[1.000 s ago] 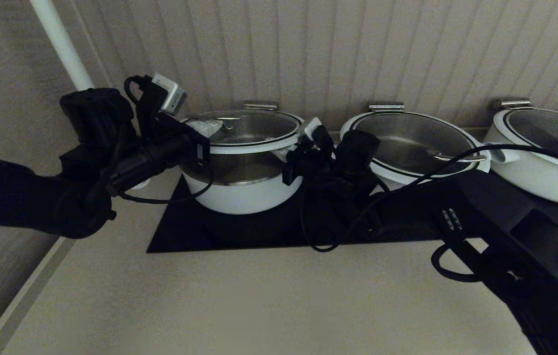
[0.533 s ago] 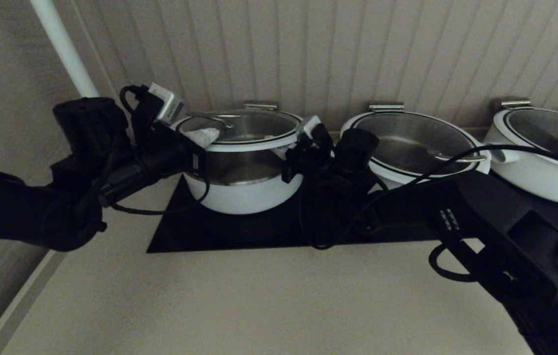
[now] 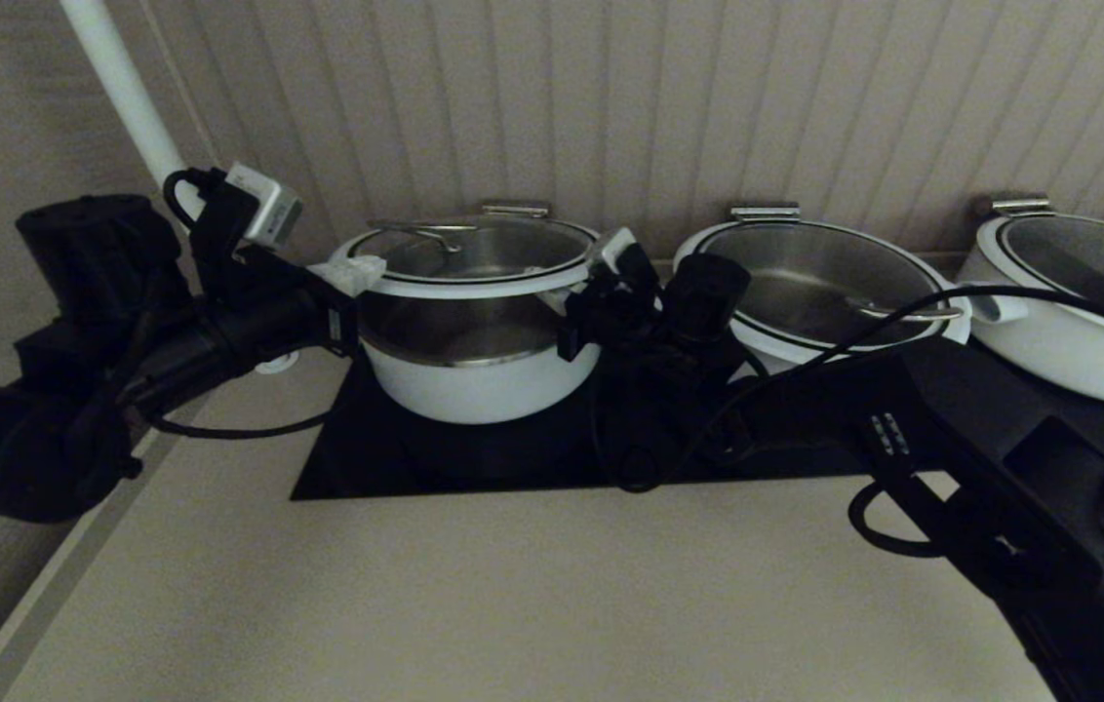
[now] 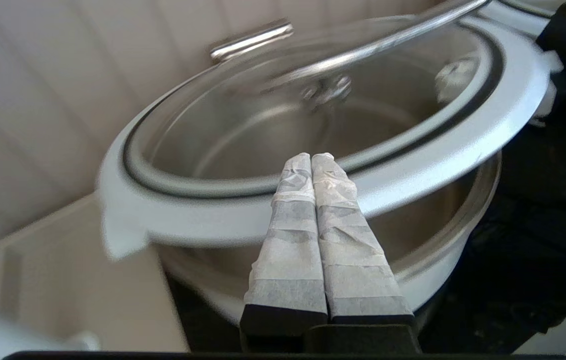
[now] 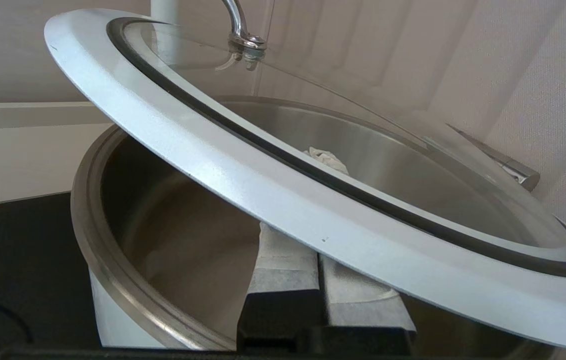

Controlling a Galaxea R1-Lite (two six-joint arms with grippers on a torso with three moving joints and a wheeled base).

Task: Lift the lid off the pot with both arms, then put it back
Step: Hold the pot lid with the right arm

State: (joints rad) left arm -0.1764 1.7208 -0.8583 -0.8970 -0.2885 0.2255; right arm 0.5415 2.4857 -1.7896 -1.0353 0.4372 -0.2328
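One tool holds the lid [image 3: 474, 255] above the pot [image 3: 479, 366], which stands on a black mat on the counter [image 3: 513, 595]. The left tool [image 4: 311, 162], fingers pressed together, lies against the white rim's edge. The right tool [image 5: 308, 260], fingers likewise together, props the rim from underneath, seemingly why the lid tilts. Support from the right tool alone keeps the glass up.

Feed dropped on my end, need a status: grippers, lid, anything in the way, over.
Left gripper shut, tips at lid rim. Right gripper shut, under opposite rim. Lid tilted, raised off pot. Wider pot close beside right arm.
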